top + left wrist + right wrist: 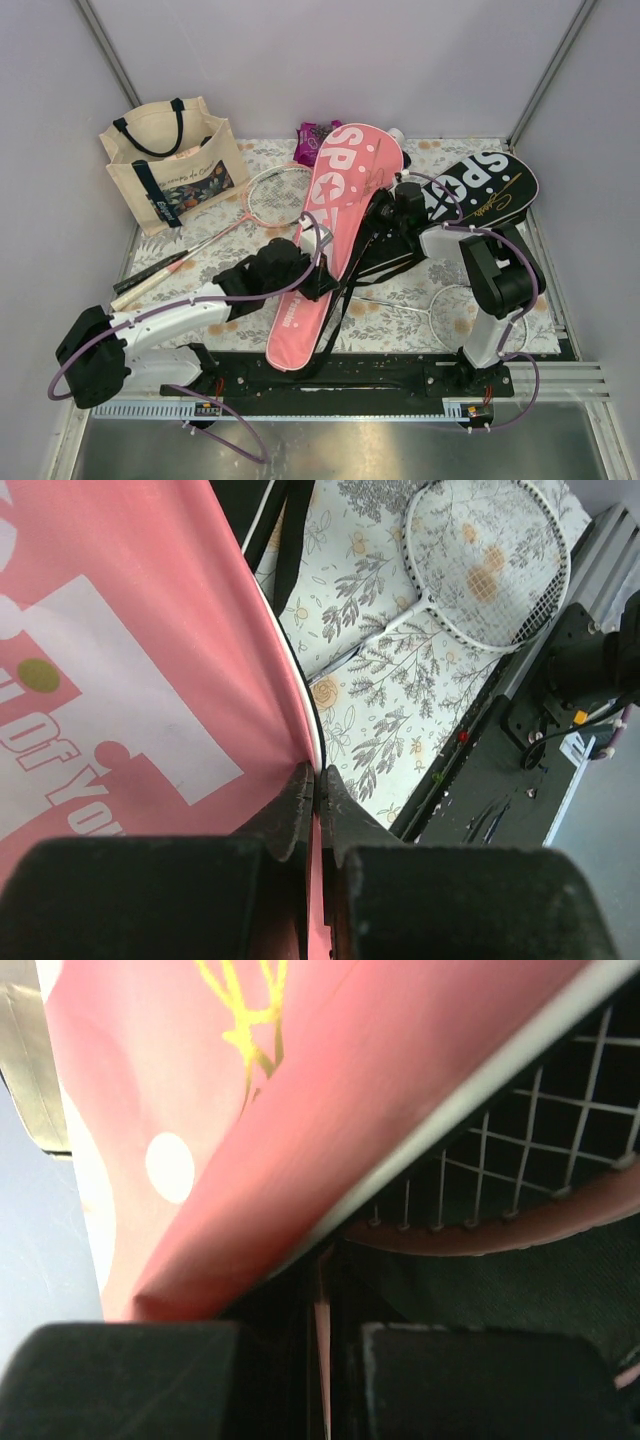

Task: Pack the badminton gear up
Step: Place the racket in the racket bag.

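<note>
the left pincer (318, 780) was clamped on the piped edge of the pink racket-shaped fabric "sport" cover (130, 680), which spread up and left of it. the right pincer (325, 1260) gripped the same cover's edge, a pink-framed strung racket head (480, 1236) just beyond its tips.

The pink racket-shaped fabric cover (340, 200) at centre carries white letters and dots. The black racket-shaped fabric cover (495, 185), far right, has white letters and gold script. The white tablecloth (395, 325) shows grey leaves and yellow flowers.
</note>
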Tool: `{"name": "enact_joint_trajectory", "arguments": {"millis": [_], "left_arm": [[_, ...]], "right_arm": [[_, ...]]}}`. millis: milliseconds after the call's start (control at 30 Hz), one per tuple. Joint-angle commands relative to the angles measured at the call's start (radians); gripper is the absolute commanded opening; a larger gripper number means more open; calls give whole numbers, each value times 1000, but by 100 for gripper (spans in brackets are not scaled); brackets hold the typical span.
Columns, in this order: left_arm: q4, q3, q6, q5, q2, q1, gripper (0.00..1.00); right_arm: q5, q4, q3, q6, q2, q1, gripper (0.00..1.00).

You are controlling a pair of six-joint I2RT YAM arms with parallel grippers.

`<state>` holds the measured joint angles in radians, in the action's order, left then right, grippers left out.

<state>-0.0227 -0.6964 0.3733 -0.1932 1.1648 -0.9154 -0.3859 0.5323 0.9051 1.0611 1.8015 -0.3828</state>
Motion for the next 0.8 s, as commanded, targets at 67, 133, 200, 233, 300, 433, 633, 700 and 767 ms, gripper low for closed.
{"name": "enact_joint_trajectory", "arguments": {"millis": [67,133,200,233,300,433,633,700,767], "left_arm": [[65,84,142,-123,-47,-34,0],[108,112,179,-123,-59,-37,0],[151,133,214,-109,-76,-40,0],[159,141,220,-98,-79,-40,0],[167,143,223,-78,-85,-40,0],[150,117,214,-42,-70,-40,5],[24,9,132,63,-66,-39,49],[-63,-35,92,115,-73,-39,58],[-118,-70,55,171,-82,-39,61]], "right_arm": [[249,103,110,135,5,30,0],[271,101,118,148,15,30,0],[282,97,129,157,24,30,0],[277,98,132,160,28,30,0],[259,104,138,155,35,28,0],[210,28,172,61,24,25,3],[176,-245,228,-125,-19,22,16],[180,-261,207,-153,-34,24,25],[171,-247,178,-151,-47,24,34]]}}
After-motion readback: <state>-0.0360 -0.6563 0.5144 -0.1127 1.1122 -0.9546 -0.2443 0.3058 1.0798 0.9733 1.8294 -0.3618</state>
